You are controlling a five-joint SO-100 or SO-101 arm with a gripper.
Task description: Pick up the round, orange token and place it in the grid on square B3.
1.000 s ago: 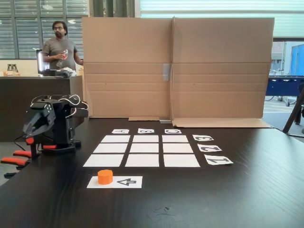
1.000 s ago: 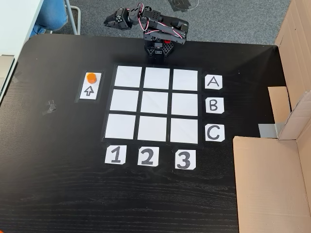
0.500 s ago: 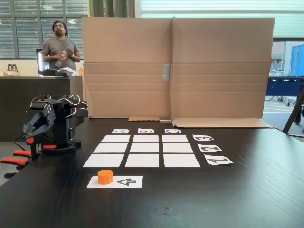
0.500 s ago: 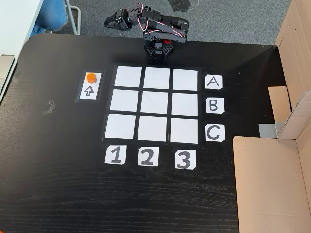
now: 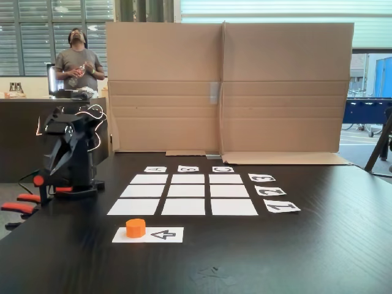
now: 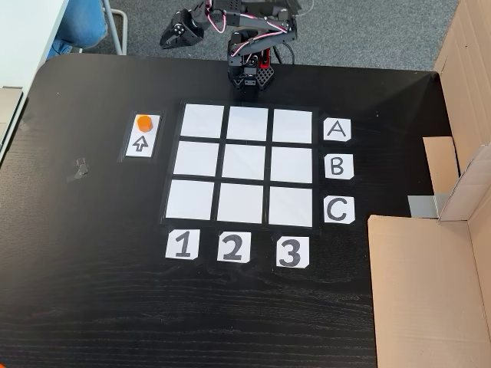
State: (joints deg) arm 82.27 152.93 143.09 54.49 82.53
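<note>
A: Item one, the token (image 6: 143, 121)?
B: Orange cylinder, upper left of a fixed view, standing on the top end of the arrow card (image 6: 141, 136). In the other fixed view it sits lower left of centre (image 5: 136, 228), the arrow beside it pointing at it.

A: Item two, the grid (image 6: 244, 164)?
B: Nine white rectangles, centre of frame on the black table (image 6: 92, 291). Letter cards A, B, C run down its right side, number cards 1, 2, 3 along the bottom. All nine are bare.

A: Square B3 (image 6: 291, 164)?
B: Middle row, right column, just left of the B card (image 6: 337, 166) (well apart from the token).

A: The gripper (image 6: 172, 37)?
B: Top edge of frame, left of the arm's base (image 6: 248, 77), beyond the table edge. The jaws are closed. Nothing orange in it.

A: Sundries?
B: Cardboard screen (image 5: 226, 86) behind the table; a person (image 5: 76, 61) upper left.
</note>
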